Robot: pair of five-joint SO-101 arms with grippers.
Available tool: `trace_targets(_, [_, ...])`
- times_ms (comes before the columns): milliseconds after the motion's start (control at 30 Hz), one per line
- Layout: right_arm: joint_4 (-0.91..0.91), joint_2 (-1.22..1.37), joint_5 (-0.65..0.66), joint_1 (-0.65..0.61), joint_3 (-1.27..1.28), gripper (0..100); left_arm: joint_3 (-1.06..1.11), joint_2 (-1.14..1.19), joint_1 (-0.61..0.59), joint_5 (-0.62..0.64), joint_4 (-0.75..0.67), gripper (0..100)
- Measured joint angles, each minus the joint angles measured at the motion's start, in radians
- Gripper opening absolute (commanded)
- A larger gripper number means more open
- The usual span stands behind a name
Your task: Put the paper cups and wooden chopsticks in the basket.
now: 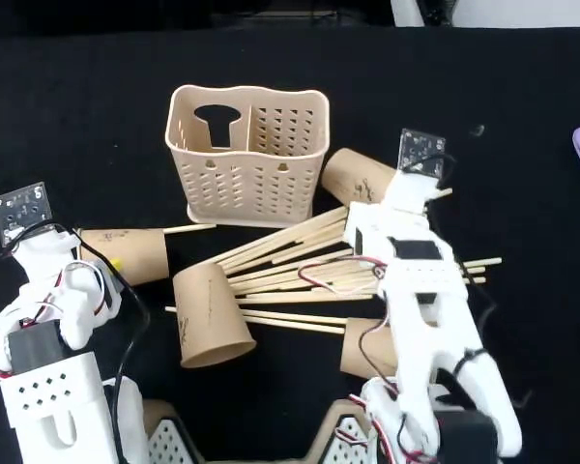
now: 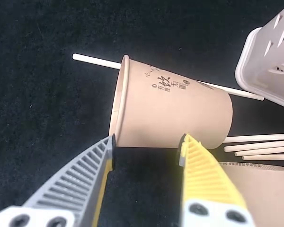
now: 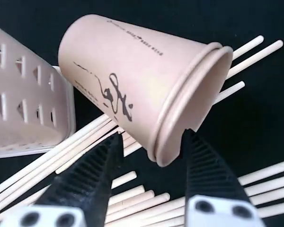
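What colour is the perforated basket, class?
The basket is pale beige, seen best in the high view.

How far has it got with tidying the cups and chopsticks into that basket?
Nothing is in yet: the basket looks empty. In hand: the left gripper is open at the left cup, the right gripper open around the rim of the cup beside the basket; neither is gripped. Left to do: those two, the middle cup, the near cup by the right arm, and the whole pile of chopsticks.
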Motion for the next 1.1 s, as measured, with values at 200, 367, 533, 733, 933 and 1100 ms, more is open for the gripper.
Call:
trace_targets(200, [0.0, 0.037, 0.0, 0.0, -0.021, 6.2, 0.0, 0.0, 0.0, 0.0, 0.0, 24])
trace_targets(367, [0.0, 0.037, 0.0, 0.035, -0.021, 1.0, 0.0, 0.0, 0.0, 0.0, 0.0, 24])
trace_targets(533, [0.006, 0.009, 0.0, 0.143, -0.021, 1.1, 0.0, 0.0, 0.0, 0.0, 0.0, 24])
trace_targets(733, [0.18, -0.229, 0.124, 0.183, -0.029, 1.1, 0.0, 0.0, 0.0, 0.0, 0.0, 24])
trace_targets(933, [0.462, -0.474, 0.318, 0.186, -0.302, 1.1, 0.0, 0.0, 0.0, 0.0, 0.0, 24])
trace_targets(1100, [0.741, -0.433, 0.359, 0.077, -0.721, 1.1, 0.0, 0.0, 0.0, 0.0, 0.0, 24])
